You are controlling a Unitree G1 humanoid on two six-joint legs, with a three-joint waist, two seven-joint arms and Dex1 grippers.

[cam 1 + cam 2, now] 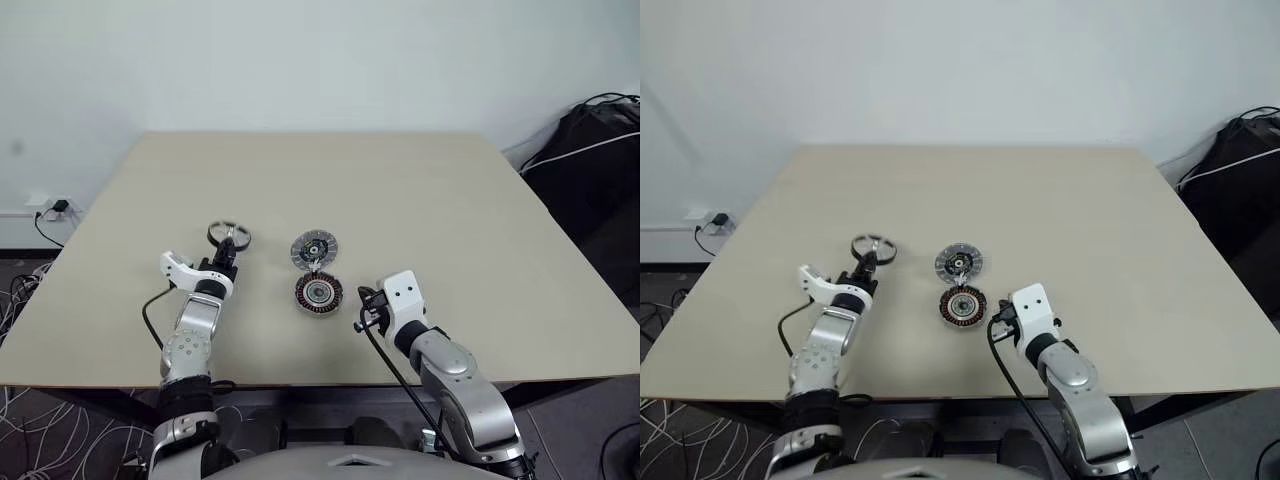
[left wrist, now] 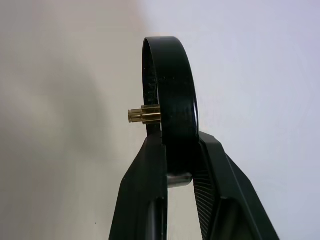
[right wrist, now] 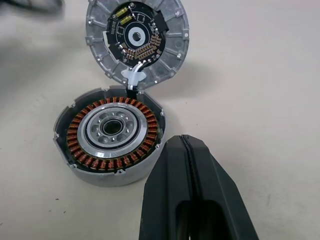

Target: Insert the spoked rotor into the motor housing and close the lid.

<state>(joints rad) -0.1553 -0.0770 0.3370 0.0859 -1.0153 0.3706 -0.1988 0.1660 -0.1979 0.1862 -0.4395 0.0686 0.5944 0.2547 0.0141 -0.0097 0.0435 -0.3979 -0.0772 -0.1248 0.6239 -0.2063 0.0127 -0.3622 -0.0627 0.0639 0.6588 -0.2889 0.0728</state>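
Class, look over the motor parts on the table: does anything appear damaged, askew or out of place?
Nothing stands out. The housing sits flat and open, its lid lying face up just behind it, joined by a white lead. The rotor is held edge-on in the left hand, clear of the table.

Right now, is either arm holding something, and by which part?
The left gripper pinches the silver spoked rotor by its dark rim. The right gripper is shut, empty.

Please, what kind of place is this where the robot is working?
Probably a lab or workshop room, not a home. A plain beige table holds opened motor parts: a motor housing with copper windings and its lid. Loose cables lie on the floor, and a wall socket sits low on the bare wall.
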